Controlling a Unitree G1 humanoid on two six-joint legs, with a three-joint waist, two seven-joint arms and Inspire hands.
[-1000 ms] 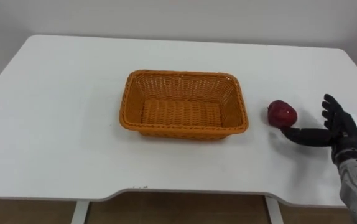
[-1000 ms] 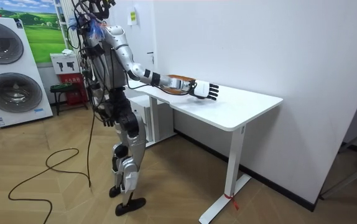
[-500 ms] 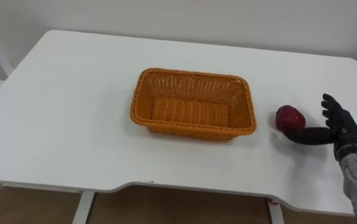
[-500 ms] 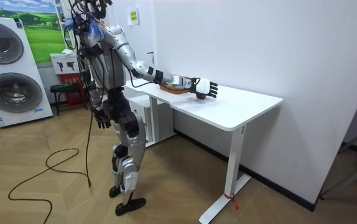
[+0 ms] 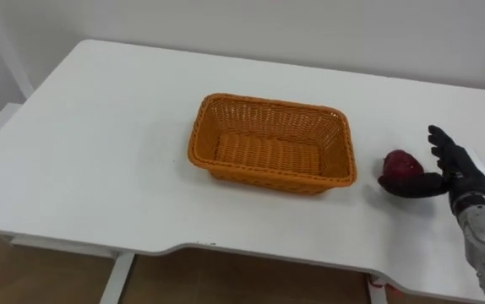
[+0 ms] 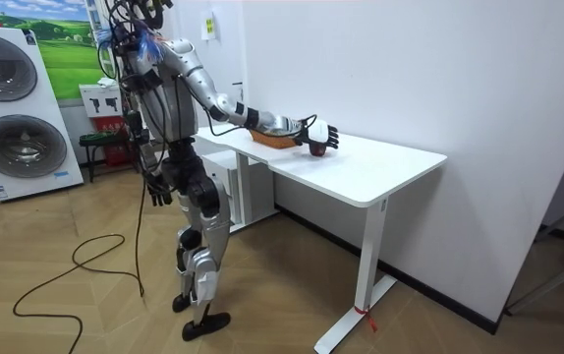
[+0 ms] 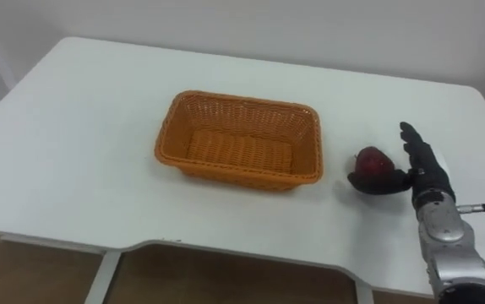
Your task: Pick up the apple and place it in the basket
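A dark red apple (image 5: 400, 165) lies on the white table (image 5: 99, 152), just right of an empty orange wicker basket (image 5: 272, 103). My right hand (image 5: 458, 169) stands on edge right beside the apple, open, fingers straight and pointing away from me. Its thumb reaches along the apple's near side and touches it. In the right eye view the apple (image 7: 373, 165) sits against the palm side of the right hand (image 7: 424, 173). In the room view I stand at the table's long edge with my right arm stretched over it, and my left hand (image 6: 153, 192) hangs by my hip.
The table's right edge lies close beyond my right hand. Wide bare tabletop stretches left of the basket (image 7: 242, 99) and in front of it. Washing machines (image 6: 7, 108) and a small stool (image 6: 100, 143) stand behind me in the room view.
My right hand has closed in on the apple from the right; its thumb, a little short of the fruit before, now touches it. The eye views have shifted a little.
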